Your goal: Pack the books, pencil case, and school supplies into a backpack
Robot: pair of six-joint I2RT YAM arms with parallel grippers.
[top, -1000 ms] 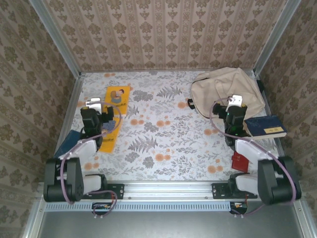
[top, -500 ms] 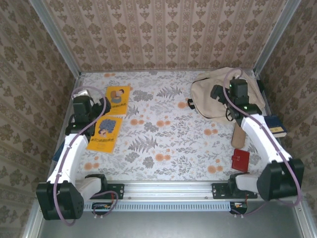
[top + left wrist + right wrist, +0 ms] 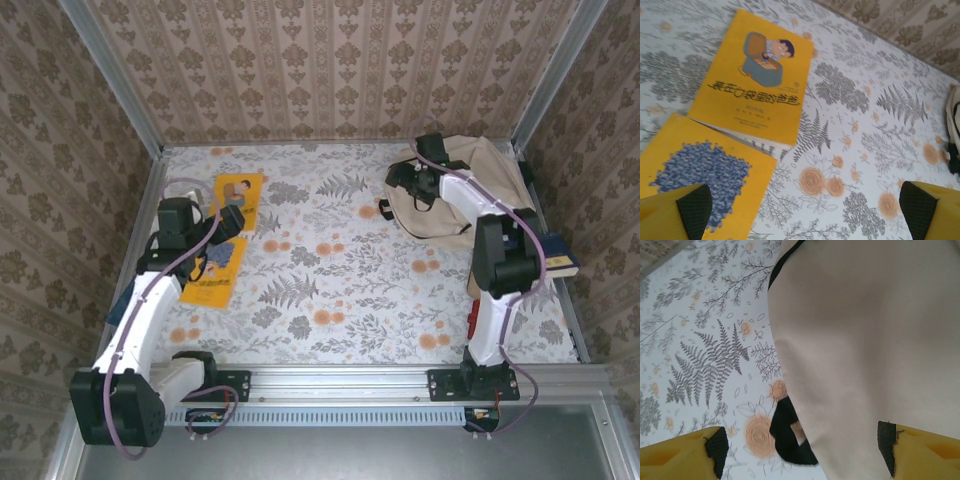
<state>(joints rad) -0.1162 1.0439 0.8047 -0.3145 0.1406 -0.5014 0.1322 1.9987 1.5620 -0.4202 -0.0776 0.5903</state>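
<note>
Close to the arms, on the right of the flowery bench point(image 3: 330, 250), a small red square thing point(image 3: 471, 319) is being half hidden by the right arm. A bit farther, on the left, the near yellow book point(image 3: 215, 277) is being seen lying flat. Its long side is being pointed from near to far, with the far end tipped a little to the right. By the right wall, a dark blue book point(image 3: 560, 262) is being partly hidden by the arm.

The left end effector point(image 3: 228, 224) is being held over the far end of the near yellow book. Its fingers point(image 3: 690, 210) are being held wide apart, and nothing is being gripped. Just past it, the far yellow book point(image 3: 237, 190) with the cartoon boy is being seen lying flat too. Its long side is also being pointed near to far, and the top of its picture is being pointed at the back wall. The two yellow books are touching.

In the far right corner, the backpack point(image 3: 480, 195) is being seen lying flat. Its long side is being run left to right, and its black loop point(image 3: 383, 208) is being pointed left, toward the middle of the bench. The right end effector point(image 3: 405, 185) is being held over that loop end. Its fingers point(image 3: 920, 452) are being held apart, one over the bench and one over the beige cloth, and nothing is being squeezed.
</note>
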